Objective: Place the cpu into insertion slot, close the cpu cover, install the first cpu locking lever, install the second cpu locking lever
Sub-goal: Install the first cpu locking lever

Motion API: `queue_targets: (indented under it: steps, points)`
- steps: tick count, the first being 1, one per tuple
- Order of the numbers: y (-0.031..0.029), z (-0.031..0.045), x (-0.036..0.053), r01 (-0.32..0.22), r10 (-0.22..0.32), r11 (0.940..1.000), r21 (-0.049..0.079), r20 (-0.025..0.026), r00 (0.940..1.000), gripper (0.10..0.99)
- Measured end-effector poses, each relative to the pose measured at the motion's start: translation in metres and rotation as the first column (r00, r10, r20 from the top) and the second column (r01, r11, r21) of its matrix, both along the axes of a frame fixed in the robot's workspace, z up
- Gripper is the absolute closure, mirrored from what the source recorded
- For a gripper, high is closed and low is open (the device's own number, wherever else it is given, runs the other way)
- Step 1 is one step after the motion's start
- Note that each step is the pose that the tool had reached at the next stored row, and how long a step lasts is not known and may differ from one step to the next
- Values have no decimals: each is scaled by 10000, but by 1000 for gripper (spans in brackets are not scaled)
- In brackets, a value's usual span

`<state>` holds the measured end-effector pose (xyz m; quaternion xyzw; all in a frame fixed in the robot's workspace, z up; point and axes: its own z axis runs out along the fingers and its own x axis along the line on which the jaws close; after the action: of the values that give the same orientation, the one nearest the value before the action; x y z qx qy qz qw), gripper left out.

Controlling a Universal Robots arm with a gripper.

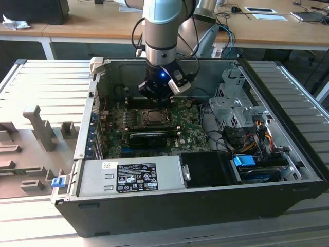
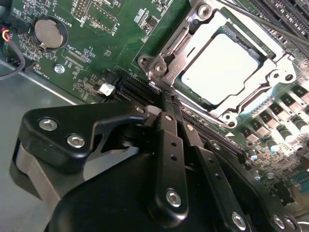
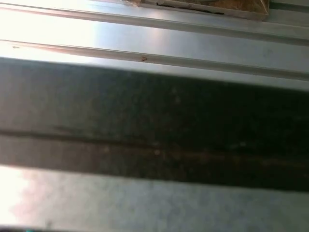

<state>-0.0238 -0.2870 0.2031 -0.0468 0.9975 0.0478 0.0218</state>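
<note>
In the second wrist view the black gripper (image 2: 166, 104) has its fingers (image 2: 169, 145) clenched together, empty, just beside the square black-framed insertion slot (image 2: 159, 87). In that slot lies the pale silvery cpu (image 2: 219, 67), framed by the lowered silver-grey metal cpu cover (image 2: 195, 31).

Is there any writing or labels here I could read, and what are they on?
Sticker on the grey power-supply box: lines of print, too small to read.
Small white label on the same box: too small to read.
White lettering on the green motherboard near the coin battery: too blurred to quote.
</note>
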Motion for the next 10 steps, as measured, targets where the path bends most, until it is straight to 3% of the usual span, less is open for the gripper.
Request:
queue_targets:
  steps: [4,7,10]
  points:
    - [1,-24,0,1,-1,10000,-14,2,10000,980]
    - [1,-27,2,2,-2,9999,117,4,10000,980]
    - [1,36,2,2,-3,9999,119,5,10000,980]
